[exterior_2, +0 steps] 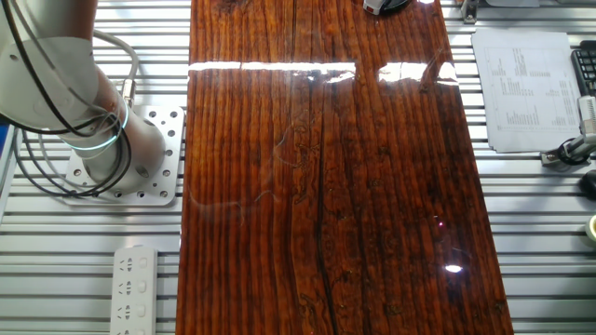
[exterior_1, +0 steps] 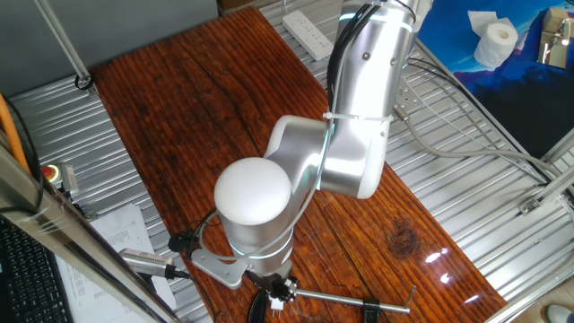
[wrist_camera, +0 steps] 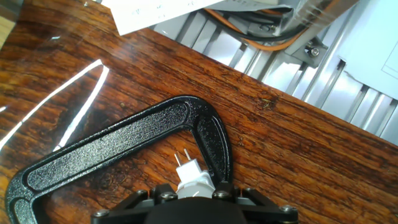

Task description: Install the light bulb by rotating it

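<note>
Hand view: light bulb [wrist_camera: 194,182] pokes out at the gripper [wrist_camera: 193,198] tip, pale base with two pins pointing forward, seemingly held, but fingers hidden so grip state can't tell. Black C-clamp [wrist_camera: 124,149] arcs just ahead, on the wooden table [wrist_camera: 292,143].

One robot arm [exterior_1: 359,99] is seen, and one wooden board [exterior_2: 317,186] is laid over the metal table [exterior_2: 540,233]. One power strip [exterior_2: 134,288] is counted, one toilet paper roll [exterior_1: 495,42], one printed sheet [exterior_2: 523,88] and one black C-clamp [wrist_camera: 124,149]. One small white part with two metal pins [wrist_camera: 191,174] is shown in the hand view. One red button [exterior_1: 50,171] is visible.
</note>
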Tool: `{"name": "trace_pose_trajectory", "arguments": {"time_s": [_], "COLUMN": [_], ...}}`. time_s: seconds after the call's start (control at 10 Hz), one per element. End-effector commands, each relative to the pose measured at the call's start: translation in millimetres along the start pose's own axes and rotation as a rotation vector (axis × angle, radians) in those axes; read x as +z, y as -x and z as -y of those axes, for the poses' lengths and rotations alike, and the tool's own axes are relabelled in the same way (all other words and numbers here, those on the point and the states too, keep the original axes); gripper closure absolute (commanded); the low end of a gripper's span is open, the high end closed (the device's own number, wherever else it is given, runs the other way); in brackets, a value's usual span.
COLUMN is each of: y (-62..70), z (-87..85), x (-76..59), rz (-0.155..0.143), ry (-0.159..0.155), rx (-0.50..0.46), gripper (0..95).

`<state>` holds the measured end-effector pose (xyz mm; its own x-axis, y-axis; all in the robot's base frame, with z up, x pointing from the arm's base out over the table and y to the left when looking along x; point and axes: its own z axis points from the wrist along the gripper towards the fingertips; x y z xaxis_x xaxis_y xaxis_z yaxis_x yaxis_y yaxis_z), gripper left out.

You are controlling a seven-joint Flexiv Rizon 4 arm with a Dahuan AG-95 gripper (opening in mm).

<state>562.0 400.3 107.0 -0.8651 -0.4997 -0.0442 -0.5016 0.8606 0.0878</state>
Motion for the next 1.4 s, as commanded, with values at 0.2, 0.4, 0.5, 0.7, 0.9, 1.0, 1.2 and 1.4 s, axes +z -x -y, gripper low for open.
{"name": "trace_pose_trajectory", "arguments": {"time_s": [0.2,0.4,0.5,0.7,0.9,1.0,1.2,1.4], "y": [-1.0,-1.0,-1.0,-1.1,-1.6,-2.0,-2.8,-2.9], "z": [1.0,1.2,1.2,1.5,2.8,3.5,5.2,5.5], "x": [0.8,1.2,1.3,1.3,1.3,1.0,1.2,1.8], "rz": [0.002,0.005,0.005,0.004,0.004,0.004,0.007,0.008], "ry": [-0.001,0.004,0.004,0.002,0.001,0.002,0.006,0.008], "rx": [0.011,0.036,0.045,0.082,0.119,0.14,0.225,0.307], "gripper": [76.0,76.0,76.0,76.0,76.0,76.0,76.0,76.0]}}
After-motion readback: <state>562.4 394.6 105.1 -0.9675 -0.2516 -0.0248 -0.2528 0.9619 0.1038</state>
